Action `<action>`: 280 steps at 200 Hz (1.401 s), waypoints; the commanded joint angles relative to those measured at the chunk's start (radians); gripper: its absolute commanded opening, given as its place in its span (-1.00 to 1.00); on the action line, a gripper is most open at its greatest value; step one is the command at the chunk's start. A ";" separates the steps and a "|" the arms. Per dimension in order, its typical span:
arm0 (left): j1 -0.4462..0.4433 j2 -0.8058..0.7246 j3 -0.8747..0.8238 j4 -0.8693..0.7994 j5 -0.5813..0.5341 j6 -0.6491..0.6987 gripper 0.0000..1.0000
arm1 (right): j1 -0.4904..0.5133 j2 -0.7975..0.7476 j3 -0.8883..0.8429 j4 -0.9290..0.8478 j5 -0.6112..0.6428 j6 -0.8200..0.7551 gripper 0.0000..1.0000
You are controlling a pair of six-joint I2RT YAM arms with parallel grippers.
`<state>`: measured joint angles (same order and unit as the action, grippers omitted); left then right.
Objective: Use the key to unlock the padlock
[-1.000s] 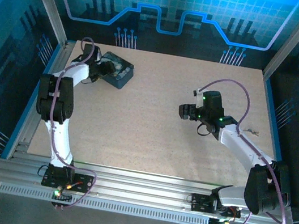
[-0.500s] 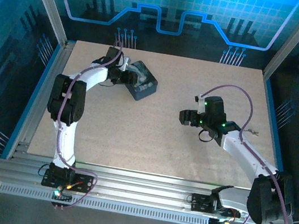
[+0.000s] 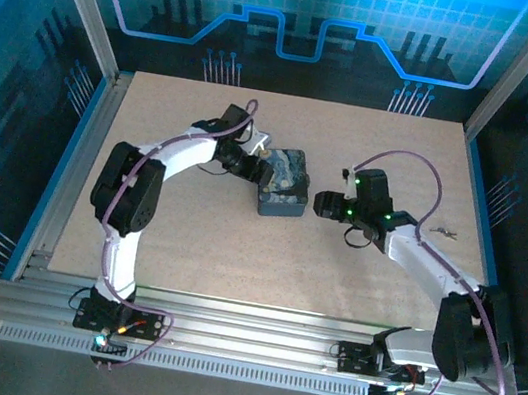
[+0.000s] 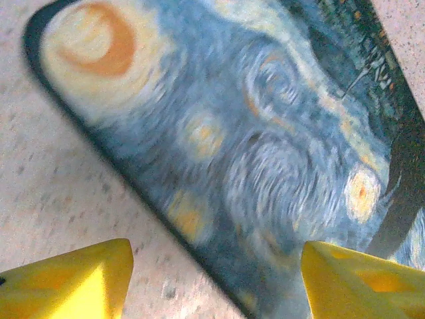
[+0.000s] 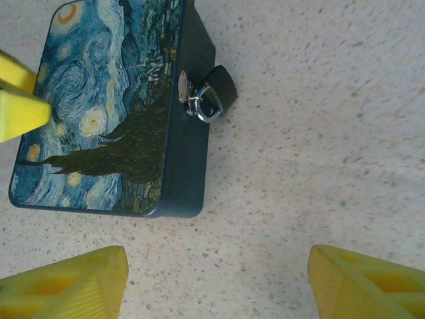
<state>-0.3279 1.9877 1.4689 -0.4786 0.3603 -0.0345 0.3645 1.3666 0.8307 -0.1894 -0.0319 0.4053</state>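
The dark blue tin [image 3: 284, 186] with a painted swirl lid lies mid-table. The padlock [image 5: 214, 98], dark with a silver shackle, hangs from the hasp on its side. My left gripper [image 3: 254, 167] sits at the tin's left end. In the left wrist view it [image 4: 214, 266] is open and straddles the tin's [image 4: 265, 133] edge: one finger over the table, the other over the lid. My right gripper [image 5: 216, 266] stands open over bare table just right of the tin [image 5: 106, 100]. The key [image 3: 444, 231] lies far right, a tiny piece behind the right forearm.
The speckled tabletop [image 3: 234, 253] has free room in front of the tin and along the back. Metal frame posts and blue-lit panels close in the sides. The rail [image 3: 243, 321] with both arm bases runs along the near edge.
The left arm has swung right and the tin has travelled with it from the far left corner to mid-table, turning as it went. The right gripper has hardly shifted and its jaws have narrowed a little.
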 commanded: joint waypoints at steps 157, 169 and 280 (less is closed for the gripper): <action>0.171 -0.458 -0.370 0.043 -0.168 -0.432 0.54 | 0.440 0.475 0.444 0.013 -0.009 0.079 0.33; 0.176 -0.480 -0.374 0.025 -0.204 -0.424 0.54 | 0.431 0.439 0.423 0.000 -0.007 0.081 0.33; 0.054 -0.573 -0.383 -0.044 -0.304 -0.401 0.52 | -0.163 -0.026 0.130 -0.326 0.179 0.080 0.28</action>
<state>-0.2379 1.4292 1.0817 -0.4812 0.0853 -0.4435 0.4026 1.3300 0.9886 -0.3836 0.0883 0.4599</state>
